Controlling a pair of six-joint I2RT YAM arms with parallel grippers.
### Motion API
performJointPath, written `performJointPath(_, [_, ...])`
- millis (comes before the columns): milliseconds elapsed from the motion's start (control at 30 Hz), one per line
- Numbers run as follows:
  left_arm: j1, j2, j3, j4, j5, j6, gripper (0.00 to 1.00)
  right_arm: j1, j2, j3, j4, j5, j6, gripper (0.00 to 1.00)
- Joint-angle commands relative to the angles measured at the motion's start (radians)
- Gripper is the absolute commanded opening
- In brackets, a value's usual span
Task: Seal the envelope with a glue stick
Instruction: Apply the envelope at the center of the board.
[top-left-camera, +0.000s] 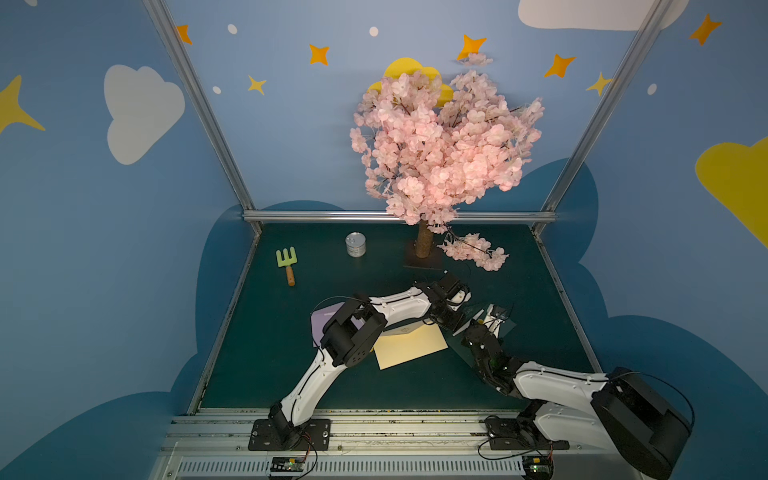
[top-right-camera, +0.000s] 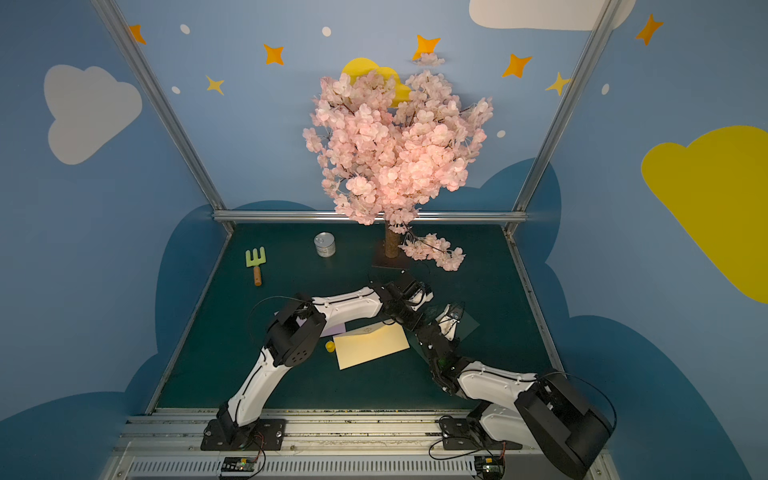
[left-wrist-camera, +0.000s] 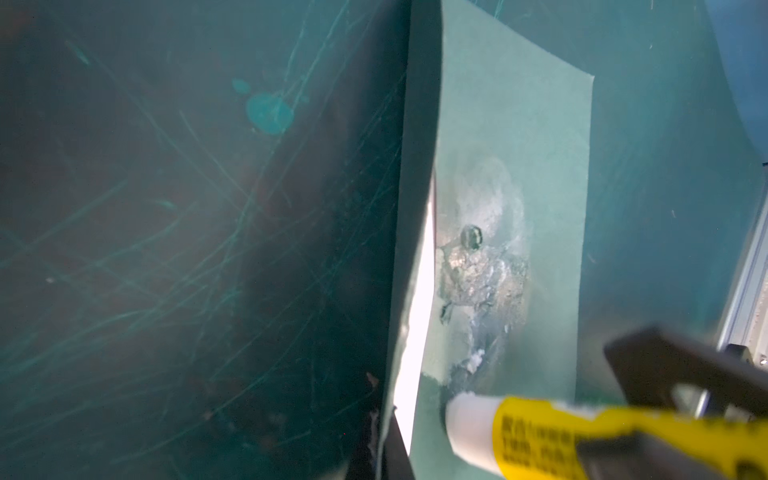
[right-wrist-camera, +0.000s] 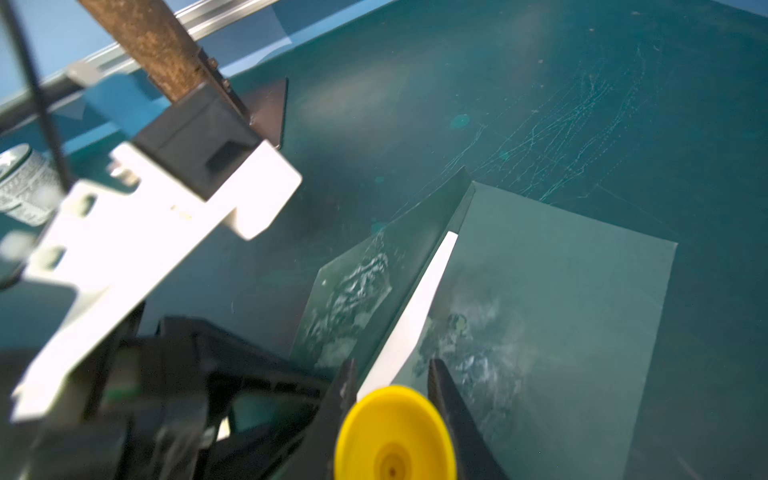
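A dark green envelope (top-left-camera: 508, 328) (top-right-camera: 471, 326) lies right of centre with its flap (left-wrist-camera: 415, 208) (right-wrist-camera: 419, 266) lifted on edge. My left gripper (left-wrist-camera: 388, 440) (top-left-camera: 455, 326) is shut on the flap's edge. Glue smears show on the flap's inside and on the envelope body (left-wrist-camera: 482, 270) (right-wrist-camera: 473, 353). My right gripper (right-wrist-camera: 392, 374) (top-left-camera: 484, 322) is shut on the yellow glue stick (left-wrist-camera: 540, 436) (right-wrist-camera: 392, 436). The stick's white tip (left-wrist-camera: 469, 424) touches the envelope body beside the flap. A loose yellow cap (top-right-camera: 330, 346) lies on the table.
A pale yellow envelope (top-left-camera: 409, 345) lies in the middle and a purple sheet (top-left-camera: 322, 322) sits under my left arm. A tin can (top-left-camera: 355, 244) and a green garden fork (top-left-camera: 287, 262) stand at the back left. The blossom tree's trunk (top-left-camera: 424, 245) rises just behind the grippers.
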Motion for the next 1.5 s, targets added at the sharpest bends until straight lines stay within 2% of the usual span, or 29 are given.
performJointPath(0, [0.02, -0.04, -0.034, -0.032, -0.039, 0.01, 0.03, 0.019, 0.025, -0.025, -0.151, 0.066, 0.037, 0.0])
performJointPath(67, [0.021, -0.049, -0.051, -0.024, -0.039, 0.012, 0.03, 0.019, 0.056, -0.014, -0.173, 0.166, 0.162, 0.0])
performJointPath(267, [0.018, -0.066, -0.086, -0.002, -0.005, 0.008, 0.03, -0.009, 0.174, 0.06, -0.094, 0.309, 0.02, 0.0])
performJointPath(500, [0.017, -0.066, -0.096, 0.011, 0.005, -0.008, 0.03, -0.068, 0.307, 0.187, -0.181, 0.368, 0.131, 0.0])
performJointPath(600, [0.017, -0.066, -0.103, 0.018, 0.01, -0.013, 0.03, -0.121, 0.333, 0.182, -0.085, 0.295, 0.13, 0.0])
performJointPath(667, [0.017, -0.064, -0.107, 0.022, 0.01, -0.015, 0.03, -0.164, 0.354, 0.155, 0.048, 0.213, 0.092, 0.0])
performJointPath(800, [0.017, -0.061, -0.107, 0.022, 0.011, -0.017, 0.03, -0.199, 0.399, 0.147, 0.186, 0.129, 0.002, 0.0])
performJointPath(967, [0.017, -0.055, -0.098, 0.018, 0.003, -0.022, 0.03, -0.198, 0.416, 0.109, 0.301, -0.009, -0.017, 0.0])
performJointPath(1100, [0.018, -0.05, -0.091, 0.011, -0.008, -0.027, 0.03, -0.15, 0.422, 0.061, 0.386, -0.072, -0.018, 0.0])
performJointPath(1200, [0.019, -0.052, -0.092, 0.004, -0.016, -0.029, 0.03, -0.105, 0.401, 0.01, 0.403, -0.06, -0.016, 0.0])
performJointPath(1267, [0.02, -0.054, -0.09, 0.001, -0.02, -0.03, 0.03, -0.085, 0.358, -0.017, 0.336, -0.021, 0.046, 0.0])
performJointPath(1367, [0.023, -0.056, -0.09, 0.0, -0.024, -0.031, 0.03, -0.074, 0.286, -0.046, 0.3, -0.003, 0.052, 0.0])
performJointPath(1467, [0.024, -0.056, -0.09, -0.003, -0.023, -0.031, 0.03, -0.083, 0.201, -0.034, 0.174, 0.04, 0.068, 0.0])
